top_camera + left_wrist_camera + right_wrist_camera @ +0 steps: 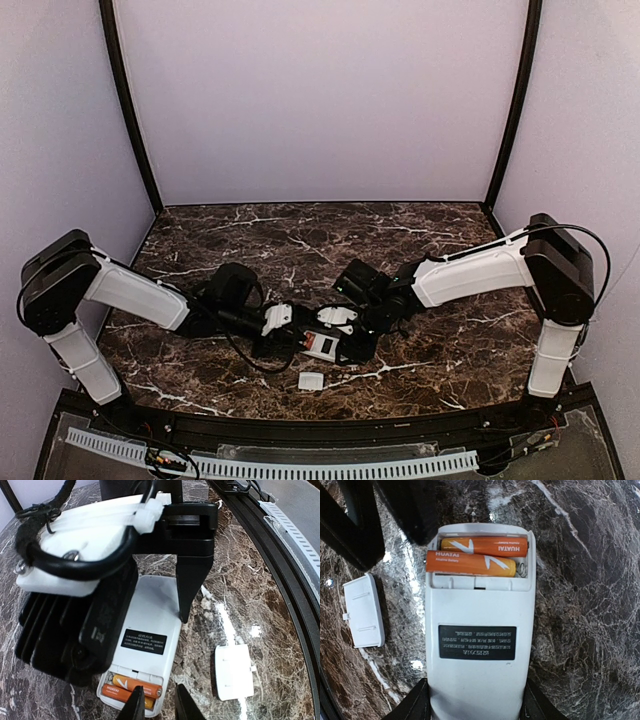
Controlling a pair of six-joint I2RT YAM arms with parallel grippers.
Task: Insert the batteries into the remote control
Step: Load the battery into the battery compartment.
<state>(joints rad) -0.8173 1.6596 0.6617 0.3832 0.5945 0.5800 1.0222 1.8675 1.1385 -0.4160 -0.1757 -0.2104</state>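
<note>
The white remote control (480,630) lies back up on the marble table (430,240), and my right gripper (476,710) is shut on its lower end, one finger on each long side. Two orange batteries (476,555) lie side by side in its open recess. In the left wrist view the same batteries (131,686) sit at the near end of the remote control (150,625). My left gripper (157,706) hovers over that corner, jaws a little apart with nothing between them. From above, the left gripper (298,336) and right gripper (345,343) meet at the remote control (324,347).
A small white square cover (364,611) lies flat on the marble beside the remote, also visible as the cover (233,672) and, from above, the cover (311,381) near the table's front edge. A black rail (295,595) borders that edge. Lilac walls enclose the table.
</note>
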